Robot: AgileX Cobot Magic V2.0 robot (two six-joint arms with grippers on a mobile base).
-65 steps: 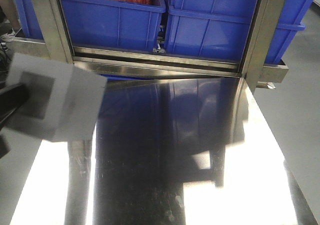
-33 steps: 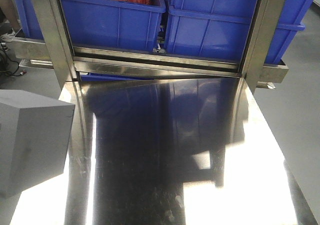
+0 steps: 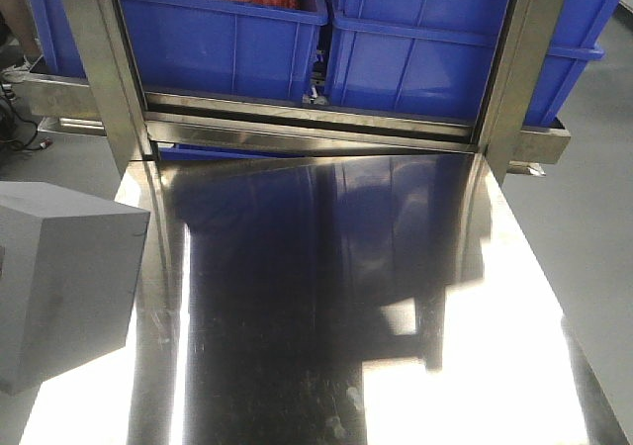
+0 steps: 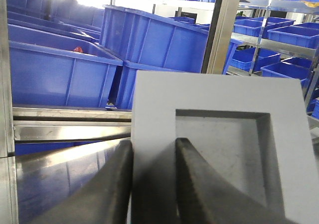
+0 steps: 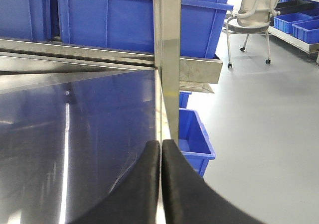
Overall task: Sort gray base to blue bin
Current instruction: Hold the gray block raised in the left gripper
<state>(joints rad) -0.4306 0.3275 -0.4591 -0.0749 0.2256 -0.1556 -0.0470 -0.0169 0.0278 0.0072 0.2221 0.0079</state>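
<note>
The gray base (image 3: 61, 289) is a matte gray block at the left edge of the front view, showing plain sides. In the left wrist view the gray base (image 4: 219, 134) fills the lower right, its square recess facing the camera. My left gripper (image 4: 153, 152) is shut on the recess's left wall, one finger outside the block and one inside the recess. A blue bin (image 3: 223, 40) with red contents stands on the rack behind the table, another (image 3: 435, 54) to its right. My right gripper (image 5: 160, 145) is shut on nothing, over the table's right edge.
A shiny steel table (image 3: 336, 307) fills the middle. Steel rack posts (image 3: 99, 59) (image 3: 514, 79) and a rail stand between the table and the bins. A small blue bin (image 5: 195, 134) sits on the floor at the right, and an office chair (image 5: 254, 10) stands beyond it.
The gray base has come down and turned at the left: two seconds ago it was tilted with its recess toward the front camera, now plain sides show. The right gripper's motion cannot be judged.
</note>
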